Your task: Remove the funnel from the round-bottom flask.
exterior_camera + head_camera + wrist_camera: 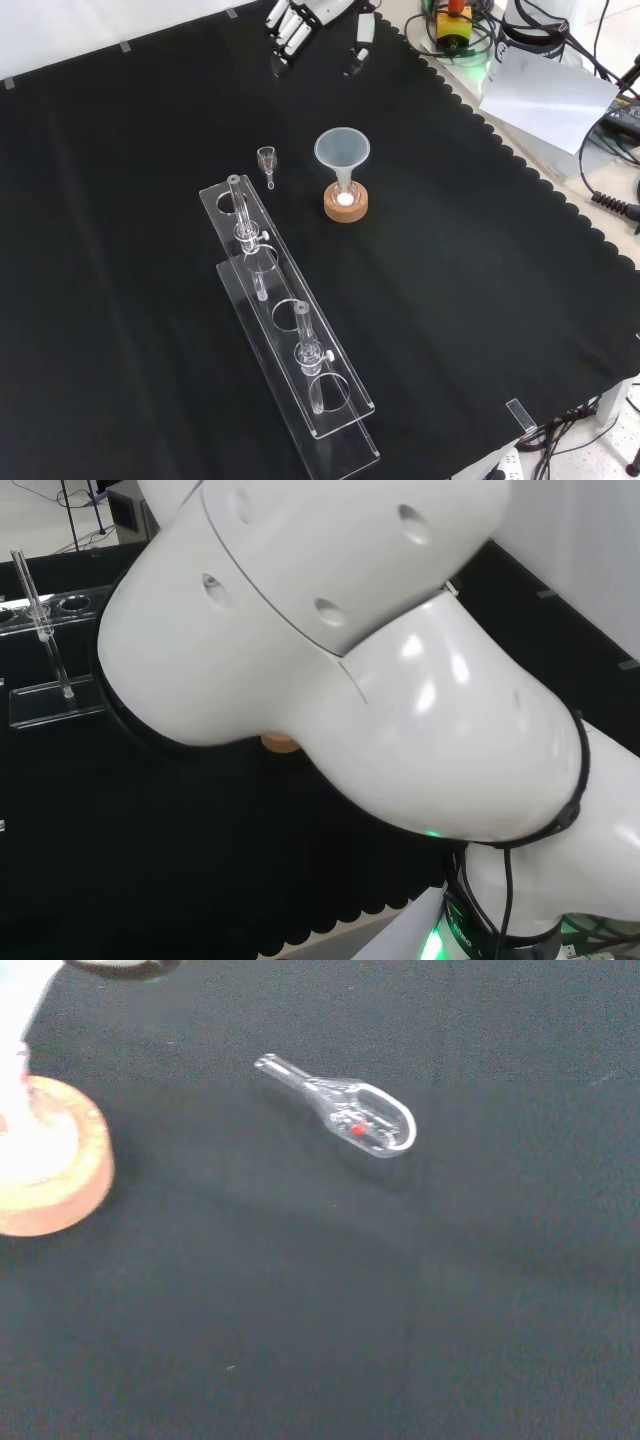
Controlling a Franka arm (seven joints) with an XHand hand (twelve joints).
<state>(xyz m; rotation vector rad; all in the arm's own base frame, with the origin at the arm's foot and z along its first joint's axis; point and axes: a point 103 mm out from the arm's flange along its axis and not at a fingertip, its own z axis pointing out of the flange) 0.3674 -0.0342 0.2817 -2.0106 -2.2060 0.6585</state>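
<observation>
In the front view a translucent funnel (342,150) stands upright with its stem in the neck of a small clear round-bottom flask (345,198), which rests on a cork ring (346,208) near the cloth's middle. The hand (292,24) hangs at the top edge of that view, well beyond the funnel and apart from it, its fingers straight and spread, holding nothing. The wrist view has the cork ring (52,1172) with the flask's pale blurred body (28,1138) on it. A sliver of the cork ring (281,743) peeks out under the arm's links in the head view.
A small clear glass scoop (267,158) lies just left of the flask in the front view, and is close in the wrist view (345,1112). Long clear acrylic racks (290,330) holding glass tubes run toward the front edge. Cables and devices (455,25) sit past the cloth's right edge.
</observation>
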